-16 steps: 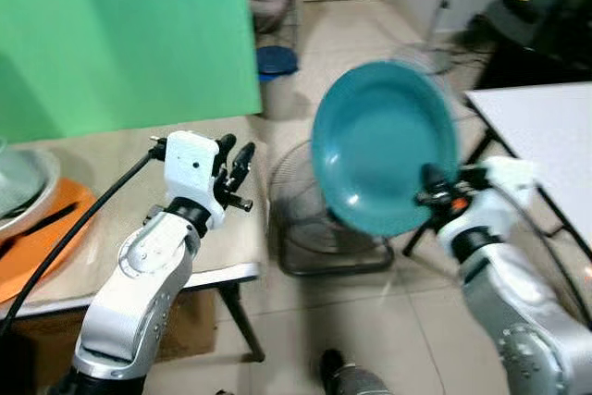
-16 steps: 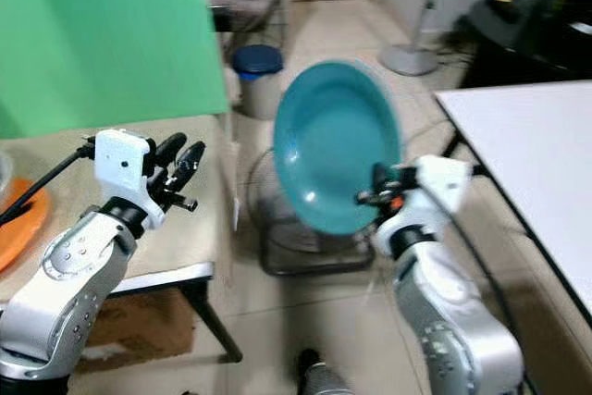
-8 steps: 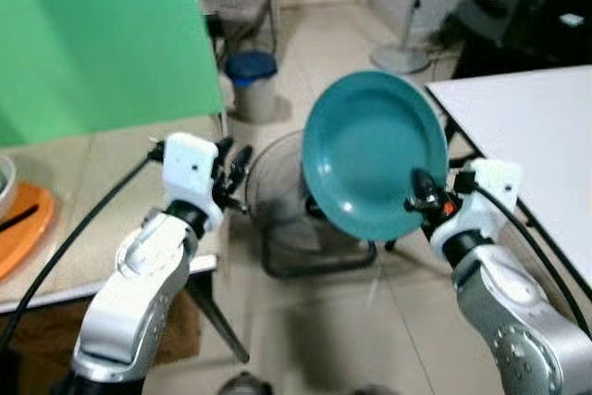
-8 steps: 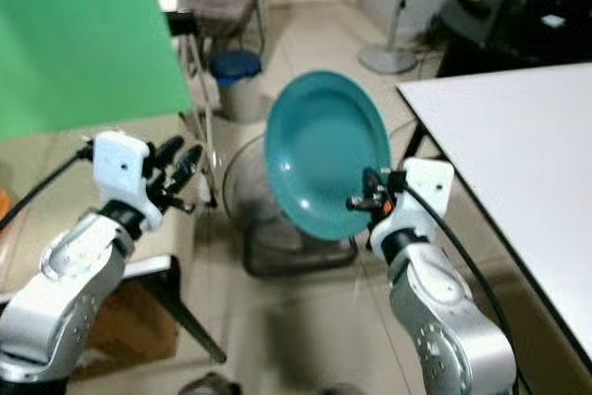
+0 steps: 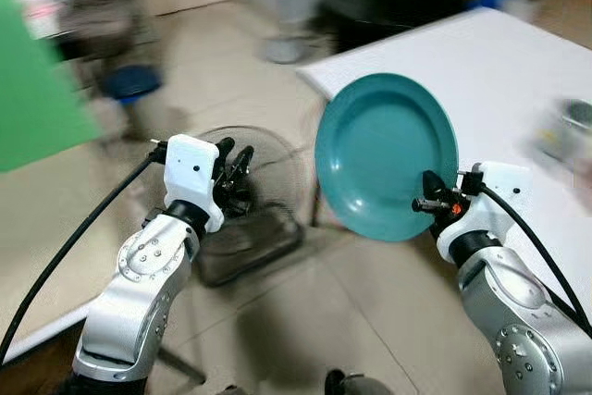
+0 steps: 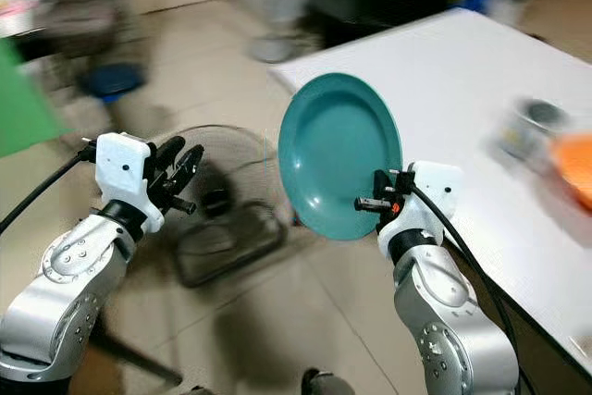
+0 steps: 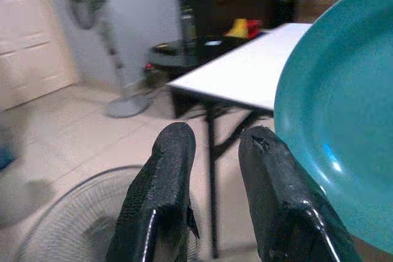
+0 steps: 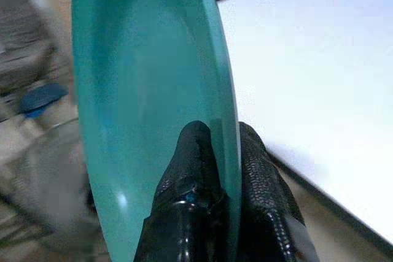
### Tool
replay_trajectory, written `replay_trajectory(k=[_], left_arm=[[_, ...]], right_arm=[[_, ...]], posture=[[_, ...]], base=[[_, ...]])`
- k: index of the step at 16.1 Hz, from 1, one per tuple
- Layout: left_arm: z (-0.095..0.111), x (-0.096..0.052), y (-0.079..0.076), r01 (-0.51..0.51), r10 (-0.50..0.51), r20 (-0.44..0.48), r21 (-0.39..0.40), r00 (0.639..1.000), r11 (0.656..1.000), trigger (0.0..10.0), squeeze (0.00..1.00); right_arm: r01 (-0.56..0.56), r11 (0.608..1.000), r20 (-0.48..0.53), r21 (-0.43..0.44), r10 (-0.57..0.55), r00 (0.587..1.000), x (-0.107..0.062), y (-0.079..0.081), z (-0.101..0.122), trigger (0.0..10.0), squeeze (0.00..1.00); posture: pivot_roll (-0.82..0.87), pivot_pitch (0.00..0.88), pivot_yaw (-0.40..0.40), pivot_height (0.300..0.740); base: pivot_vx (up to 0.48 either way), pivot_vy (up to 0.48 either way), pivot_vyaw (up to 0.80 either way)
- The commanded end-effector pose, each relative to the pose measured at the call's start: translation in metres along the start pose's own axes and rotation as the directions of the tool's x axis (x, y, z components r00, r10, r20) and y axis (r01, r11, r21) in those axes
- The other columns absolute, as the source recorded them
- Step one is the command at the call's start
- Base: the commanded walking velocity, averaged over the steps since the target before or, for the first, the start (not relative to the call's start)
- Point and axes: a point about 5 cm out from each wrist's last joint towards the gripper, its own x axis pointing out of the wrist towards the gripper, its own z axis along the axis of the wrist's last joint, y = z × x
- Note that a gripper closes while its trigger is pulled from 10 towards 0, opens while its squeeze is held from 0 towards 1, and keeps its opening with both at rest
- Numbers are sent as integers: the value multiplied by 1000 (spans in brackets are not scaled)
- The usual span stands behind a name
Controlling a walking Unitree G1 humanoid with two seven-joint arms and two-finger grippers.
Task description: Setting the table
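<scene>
The right hand (image 5: 431,203), at lower right of the head views, pinches the bottom rim of a teal plate (image 5: 386,154), which stands nearly upright at centre frame before the near corner of the white worktop (image 5: 481,62). The left hand (image 5: 233,168), at centre left, is empty, its fingers (image 7: 163,194) slightly apart, above a floor fan (image 5: 242,205) lying on the tiles.

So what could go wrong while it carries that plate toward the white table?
The right gripper pinches the teal plate only at its rim, with the plate standing nearly on edge, so it might slip or swing loose. The views are blurred from walking, and the white table edge is close, so the plate could knock against it. A floor fan lies low in front, a possible trip hazard.
</scene>
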Motion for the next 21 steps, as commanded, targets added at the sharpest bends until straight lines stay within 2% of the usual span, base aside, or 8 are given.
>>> replay_trajectory(k=[1, 4, 15, 17, 19, 21], left_arm=[[0, 0, 1, 1, -1, -3, 7, 1000, 1000, 10000, 0], [-1, 1, 0, 13, -13, -6, -3, 1000, 1000, 10000, 0], [-2, 3, 4, 10, -10, -19, 5, 1000, 1000, 10000, 0], [-2, 4, 5, 7, -5, -25, 56, 1000, 998, 10000, 0], [-2, 3, 6, 3, -2, -25, 35, 1000, 999, 10000, 0], [-1, 3, 7, -16, 16, -9, -11, 1000, 1000, 10000, 0]], right_arm=[[4, 1000, 20, 6, -4, 1000, -2, 0, 4, 10000, 0], [9, 1000, 21, 7, -9, 1000, -2, 1, 4, 10000, 0], [5, 1000, 14, 9, -5, 1000, -3, 4, 4, 10000, 0], [3, 1000, 10, 10, -3, 1000, -2, 4, 3, 10000, 0], [-1, 1000, 5, 18, 1, 1000, -2, 5, 3, 10000, 0], [-2, 999, 3, 38, 2, 1000, -1, 5, 3, 10000, 0]], posture=[[23, 42, 41, 740], [22, 43, 42, 740], [23, 46, 48, 740], [23, 46, 49, 740], [24, 47, 49, 740], [23, 50, 49, 740]], base=[[0, 0, -769], [0, 0, -769], [0, 411, -769], [0, -240, -769], [0, -480, -763], [0, 0, -259]])
